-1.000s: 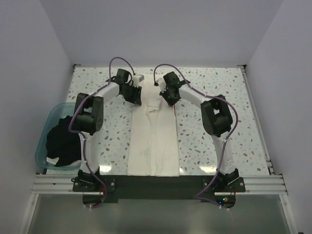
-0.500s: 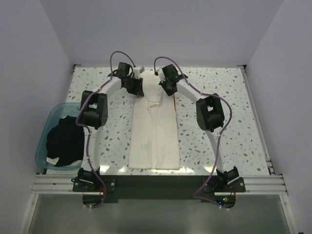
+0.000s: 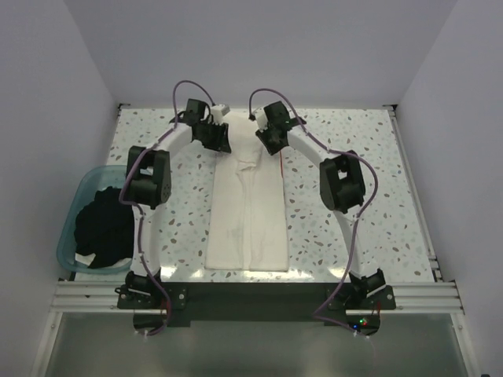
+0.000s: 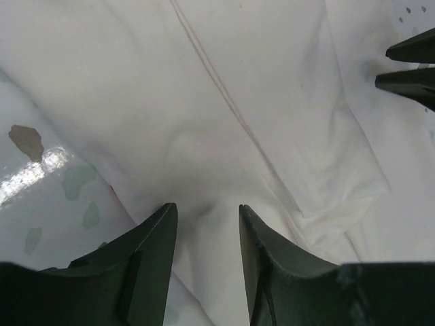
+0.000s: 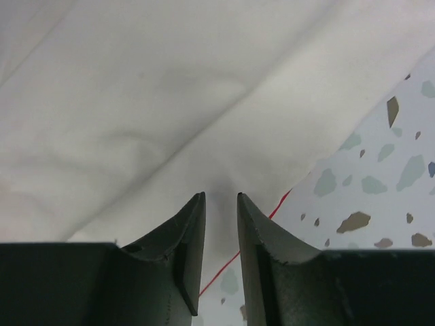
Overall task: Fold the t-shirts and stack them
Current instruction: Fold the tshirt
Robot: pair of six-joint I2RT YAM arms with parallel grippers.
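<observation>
**Both grippers at the far end of the long white shirt**

The left gripper [image 4: 207,212] has its 2 black fingers spread. The gap between them sits over a shadowed pucker of cloth, and we see no cloth pinched in it. The right gripper [image 5: 221,198] shows only a narrow slit between its 2 fingers. Creases run into that slit, and we cannot tell whether it nips the cloth or merely rests on it.

Both grippers sit at the far end of the white soft cloth t-shirt [image 3: 247,220]. It lies as 1 long folded strip down the middle of the speckled white tabletop [image 3: 393,196], with its near hem at the table's near edge. A thin red line [image 5: 268,217] peeks out along the shirt's right edge, just beside the right gripper.

Well apart to the left, the black soft cloth t-shirt [image 3: 106,228] lies bundled inside the translucent teal plastic tub [image 3: 64,247] at the table's left side.
</observation>
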